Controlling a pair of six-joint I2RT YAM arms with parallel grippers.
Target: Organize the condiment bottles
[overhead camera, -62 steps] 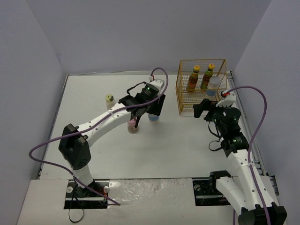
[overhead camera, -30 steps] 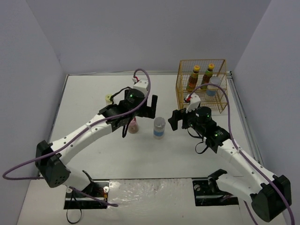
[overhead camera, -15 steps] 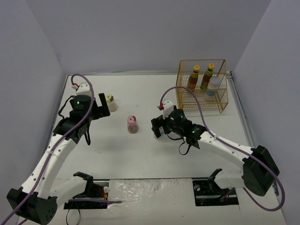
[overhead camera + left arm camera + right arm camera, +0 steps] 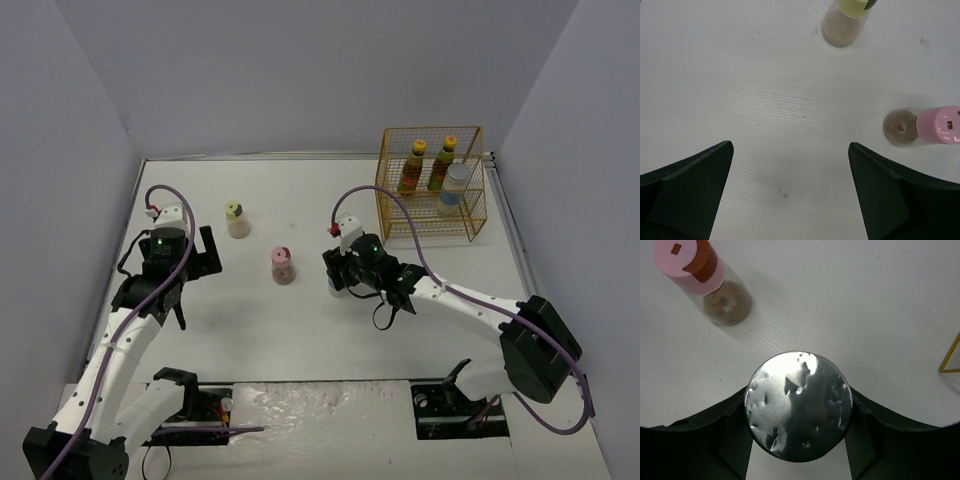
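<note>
My right gripper [image 4: 340, 276] [image 4: 798, 392] is shut on a stout silver-lidded bottle [image 4: 798, 405] standing mid-table; both fingers press the sides of its lid. From above, only a sliver of this bottle [image 4: 336, 288] shows under the gripper. To its left stands the pink-capped bottle [image 4: 283, 265] [image 4: 705, 282] [image 4: 920, 127]. The yellow-green-capped bottle [image 4: 236, 219] [image 4: 845, 20] stands farther back left. My left gripper [image 4: 204, 255] [image 4: 790, 165] hangs open over bare table, left of both small bottles. Two tall yellow-capped bottles [image 4: 412, 168] [image 4: 442, 163] and another silver-lidded bottle [image 4: 455, 185] stand in the basket.
The yellow wire basket [image 4: 392, 215] stands at the back right, near the right wall; one of its corners [image 4: 950, 357] shows at the right edge of the right wrist view. Grey walls close in the table on three sides.
My right arm reached left to the silver-lidded bottle and its jaws closed on the lid. My left arm pulled away to the left side and drew back a little, opening wide.
</note>
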